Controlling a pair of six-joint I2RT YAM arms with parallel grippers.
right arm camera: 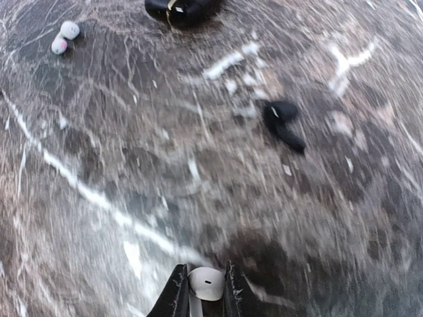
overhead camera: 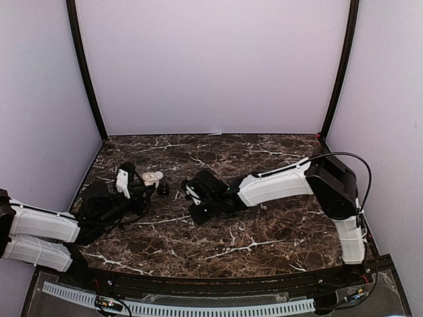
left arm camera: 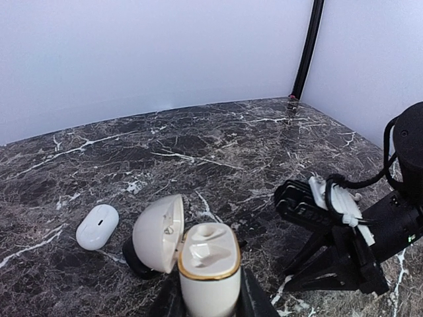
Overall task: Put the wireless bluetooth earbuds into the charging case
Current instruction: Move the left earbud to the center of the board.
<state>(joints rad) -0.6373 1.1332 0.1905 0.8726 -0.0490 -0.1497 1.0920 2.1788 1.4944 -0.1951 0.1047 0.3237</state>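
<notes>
My left gripper (left arm camera: 208, 307) is shut on a white charging case (left arm camera: 208, 264) with a gold rim and holds it upright, its lid (left arm camera: 158, 232) swung open to the left. Its moulded pockets face up. In the top view this gripper (overhead camera: 125, 185) is at the left of the table. My right gripper (right arm camera: 207, 297) is shut on one small white earbud (right arm camera: 207, 282) and holds it just above the marble; this view is blurred. In the top view it (overhead camera: 197, 196) is at mid-table, right of the case. Two tiny white-and-pink earbuds (right arm camera: 64, 36) lie far off.
A closed white oval case (left arm camera: 97, 226) lies left of the held case and also shows in the top view (overhead camera: 153, 176). A black case (left arm camera: 135, 261) sits behind the open lid. A small black two-lobed piece (right arm camera: 284, 124) and another black case (right arm camera: 178, 8) lie on the marble.
</notes>
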